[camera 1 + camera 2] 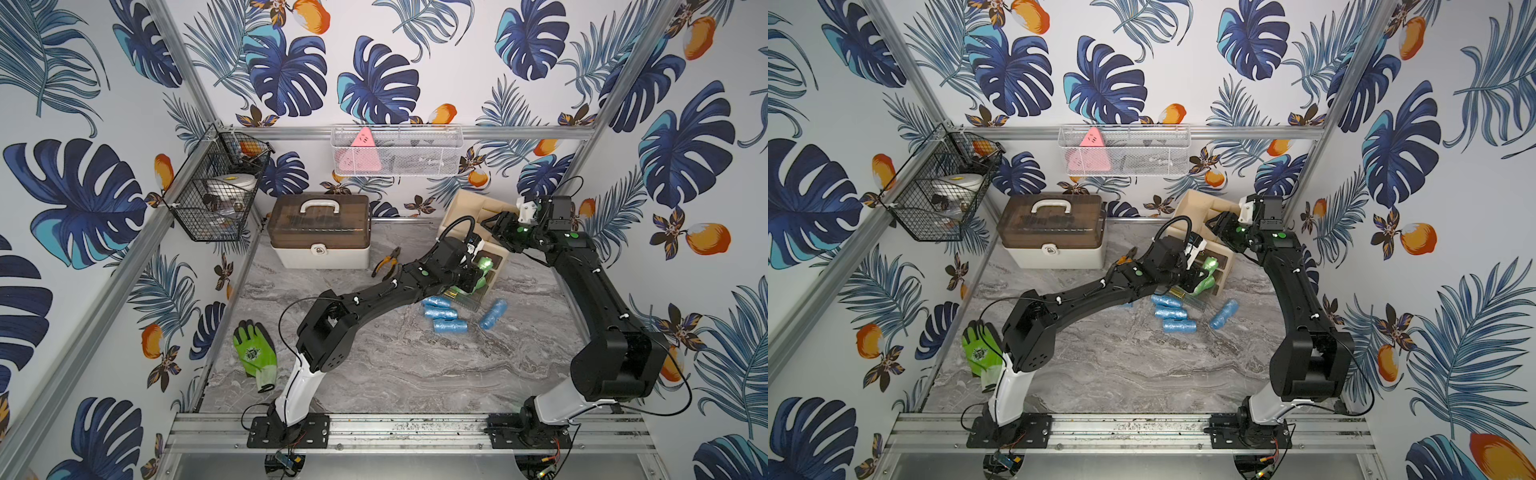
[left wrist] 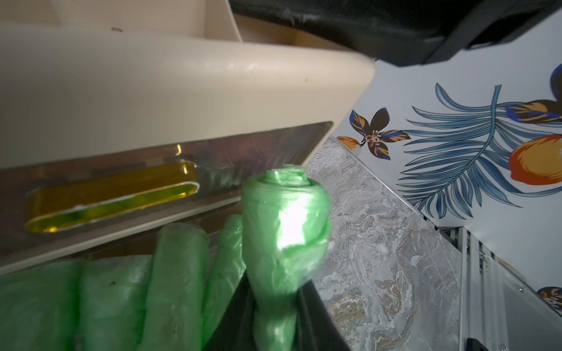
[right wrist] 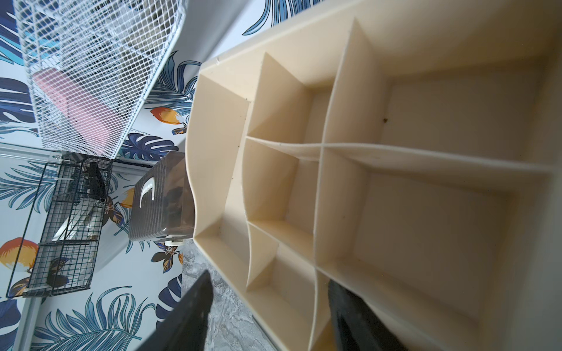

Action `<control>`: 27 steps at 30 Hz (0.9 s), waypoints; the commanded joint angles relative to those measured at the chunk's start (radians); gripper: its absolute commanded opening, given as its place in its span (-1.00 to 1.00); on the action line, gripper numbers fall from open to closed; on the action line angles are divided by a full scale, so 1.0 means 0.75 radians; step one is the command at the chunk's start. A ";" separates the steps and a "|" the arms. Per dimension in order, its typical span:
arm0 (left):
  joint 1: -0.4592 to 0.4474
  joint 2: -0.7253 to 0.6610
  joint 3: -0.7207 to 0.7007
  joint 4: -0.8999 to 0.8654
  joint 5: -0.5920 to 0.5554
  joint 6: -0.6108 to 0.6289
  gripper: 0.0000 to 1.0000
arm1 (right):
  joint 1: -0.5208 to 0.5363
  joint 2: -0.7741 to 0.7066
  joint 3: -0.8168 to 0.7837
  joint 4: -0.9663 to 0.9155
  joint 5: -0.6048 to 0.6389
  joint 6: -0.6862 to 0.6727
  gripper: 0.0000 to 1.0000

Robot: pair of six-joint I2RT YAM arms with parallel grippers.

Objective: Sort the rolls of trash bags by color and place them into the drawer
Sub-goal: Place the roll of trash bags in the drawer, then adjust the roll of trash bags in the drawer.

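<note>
My left gripper is shut on a green roll and holds it over the pulled-out drawer of the beige drawer unit. Several green rolls lie side by side in that drawer, below a shut drawer front with a gold handle. Several blue rolls lie on the marble table just in front of the drawer, and one blue roll lies apart to their right. My right gripper hangs open over the unit's divided top tray, its fingers astride the tray's rim.
A brown-lidded toolbox stands at the back left with pliers beside it. A green-and-black glove lies at the front left. A black wire basket and a white mesh basket hang on the walls.
</note>
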 commanded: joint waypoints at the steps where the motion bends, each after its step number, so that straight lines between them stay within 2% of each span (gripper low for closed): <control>1: -0.008 0.019 0.028 -0.064 -0.003 0.046 -0.45 | -0.001 0.006 0.014 -0.025 -0.007 -0.006 0.26; 7: -0.018 -0.005 0.000 -0.102 0.028 0.040 0.02 | -0.003 -0.001 -0.010 -0.010 -0.008 -0.001 0.26; 10: -0.021 -0.037 -0.019 -0.093 0.019 0.040 0.13 | -0.005 -0.010 -0.025 -0.003 -0.006 0.001 0.26; 14: -0.022 -0.072 -0.022 -0.099 -0.011 0.048 0.14 | -0.005 -0.009 -0.021 -0.011 -0.001 -0.002 0.26; 18: -0.020 -0.098 -0.022 -0.126 -0.043 0.055 0.04 | -0.005 -0.007 -0.019 -0.011 -0.005 0.000 0.26; 23: -0.022 -0.137 -0.073 -0.167 -0.121 0.041 -0.34 | -0.007 -0.010 -0.023 -0.006 -0.005 -0.002 0.26; 27: -0.021 -0.118 -0.040 -0.277 -0.231 0.044 -0.49 | -0.007 -0.010 -0.027 0.001 -0.010 0.001 0.26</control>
